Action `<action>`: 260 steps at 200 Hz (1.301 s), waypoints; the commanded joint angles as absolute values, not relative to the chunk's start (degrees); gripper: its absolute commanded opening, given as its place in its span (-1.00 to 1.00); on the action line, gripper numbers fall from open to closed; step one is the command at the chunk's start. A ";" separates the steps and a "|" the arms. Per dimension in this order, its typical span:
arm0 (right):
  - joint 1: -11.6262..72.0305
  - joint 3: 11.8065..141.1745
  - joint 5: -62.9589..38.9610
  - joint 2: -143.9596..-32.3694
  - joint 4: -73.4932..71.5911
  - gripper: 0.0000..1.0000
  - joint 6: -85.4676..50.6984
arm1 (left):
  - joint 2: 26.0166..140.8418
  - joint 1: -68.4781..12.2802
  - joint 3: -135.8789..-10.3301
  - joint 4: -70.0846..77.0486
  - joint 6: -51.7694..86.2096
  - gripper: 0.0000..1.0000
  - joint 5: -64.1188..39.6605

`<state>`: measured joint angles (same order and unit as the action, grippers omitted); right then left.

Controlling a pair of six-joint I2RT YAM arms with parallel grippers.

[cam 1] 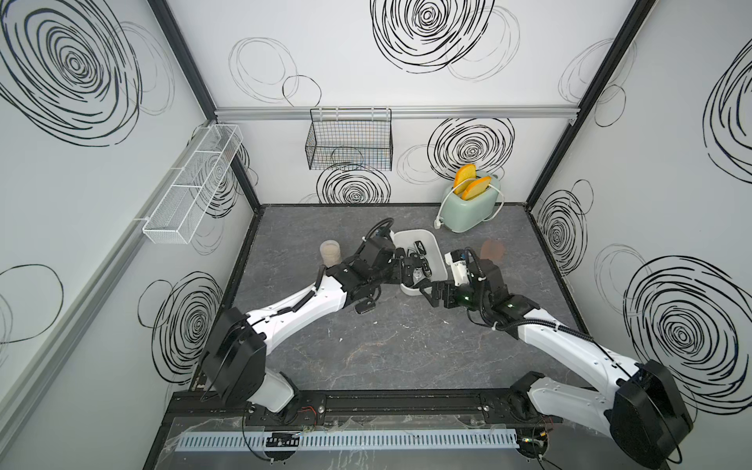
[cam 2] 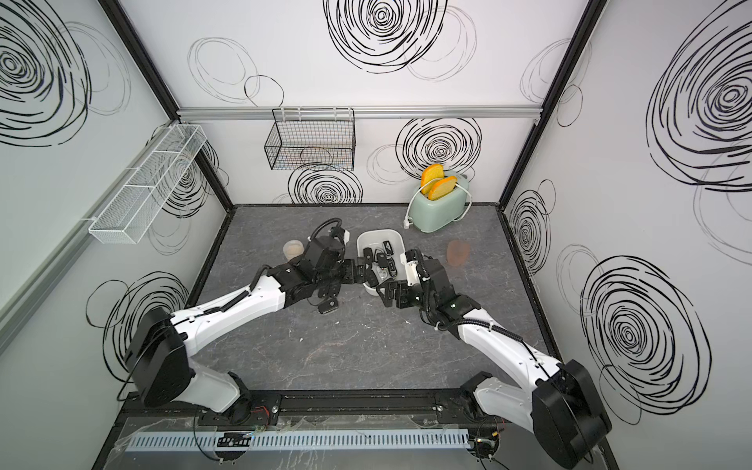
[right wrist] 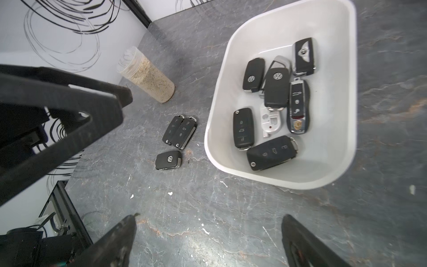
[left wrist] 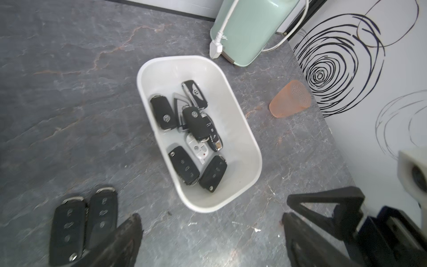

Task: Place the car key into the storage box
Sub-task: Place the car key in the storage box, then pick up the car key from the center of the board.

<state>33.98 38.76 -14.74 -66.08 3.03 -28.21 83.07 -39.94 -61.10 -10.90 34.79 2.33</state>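
Note:
The white storage box (cam 1: 412,233) (cam 2: 380,232) sits mid-table and holds several car keys (left wrist: 191,131) (right wrist: 275,108), mostly black fobs. More car keys lie on the table left of it: two side by side (right wrist: 179,131) (left wrist: 83,222) and one with a silver logo (right wrist: 168,160) (cam 1: 365,308). My left gripper (left wrist: 211,217) (cam 1: 401,273) hovers at the box's near left edge, open, with only bare table between its fingers. Open and holding nothing, my right gripper (right wrist: 210,216) (cam 1: 429,294) is at the box's near right corner.
A mint toaster (cam 1: 472,209) with two slices of toast and a white cord stands at the back right. A jar of grains (cam 1: 330,252) is left of the box, an orange translucent piece (cam 1: 493,249) right of it. A black wire basket (cam 1: 350,140) and a white mesh tray (cam 1: 191,187) hang on the walls.

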 commanded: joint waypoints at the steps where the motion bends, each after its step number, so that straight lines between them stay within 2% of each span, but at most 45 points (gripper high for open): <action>1: 37.32 42.50 -13.69 -69.91 0.19 0.98 -29.09 | 76.02 -37.53 -55.63 -6.74 37.40 0.96 0.82; 38: 42.62 47.45 -12.83 -78.30 -2.21 1.00 -29.67 | 65.52 -32.54 -47.16 -6.79 39.15 0.96 -0.10; 113: 48.58 57.17 -14.65 -94.53 -6.32 0.74 -32.74 | 50.53 -14.77 -31.52 -10.30 39.74 0.96 -9.56; 141: 49.47 61.37 -13.81 -100.76 -6.12 0.62 -33.59 | 50.07 -10.11 -28.21 -10.04 38.79 0.96 -12.71; 198: 49.66 69.73 -7.39 -111.04 -2.24 0.35 -35.41 | 53.53 -7.20 -24.12 -6.70 38.32 0.96 -17.33; 260: 50.70 76.09 0.23 -117.72 2.21 0.27 -35.25 | 54.68 -6.15 -23.99 -5.53 38.32 0.96 -18.64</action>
<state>49.63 72.97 -4.60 -115.87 -1.23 -34.74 54.13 -6.83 -24.10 -8.64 38.79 -17.39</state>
